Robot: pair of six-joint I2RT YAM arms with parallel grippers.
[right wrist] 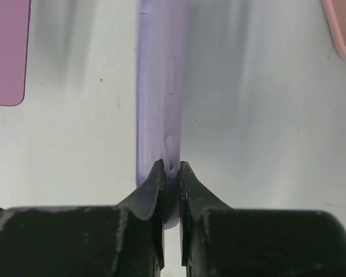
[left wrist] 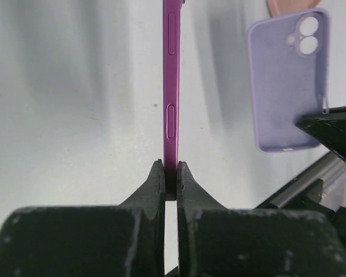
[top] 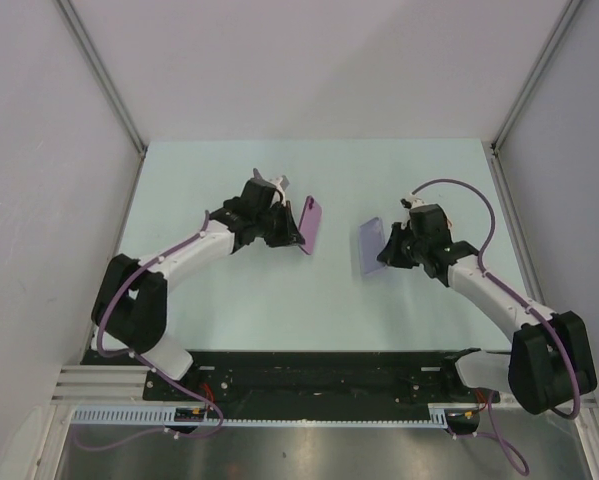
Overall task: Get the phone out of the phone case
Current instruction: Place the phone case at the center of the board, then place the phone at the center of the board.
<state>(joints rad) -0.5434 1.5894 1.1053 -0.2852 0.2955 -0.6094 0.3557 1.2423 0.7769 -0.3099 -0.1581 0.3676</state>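
While the two arms are reaching inward over the pale desk, the left tool is clamping the magenta phone by its thin edge, its jaws pressing together on the metal side with the side buttons showing above them. The phone is running edge-on toward 12 o'clock in the left wrist view. The right tool is pinching the lavender phone case by its rim, jaws closing on the soft wall, and the case is likewise stretching toward 12 o'clock from the fingertips. In the top view the phone is sitting just left of the desk's centre and the phone case just right of it, at 3 o'clock from the phone, the two hanging near each other but apart, with bare desk showing between them. The phone is therefore sitting wholly outside the case. From the left wrist the case is appearing at 2 o'clock, its hollow inside and twin camera openings facing the lens. Whether either item's lower edge is touching the desk cannot be told.
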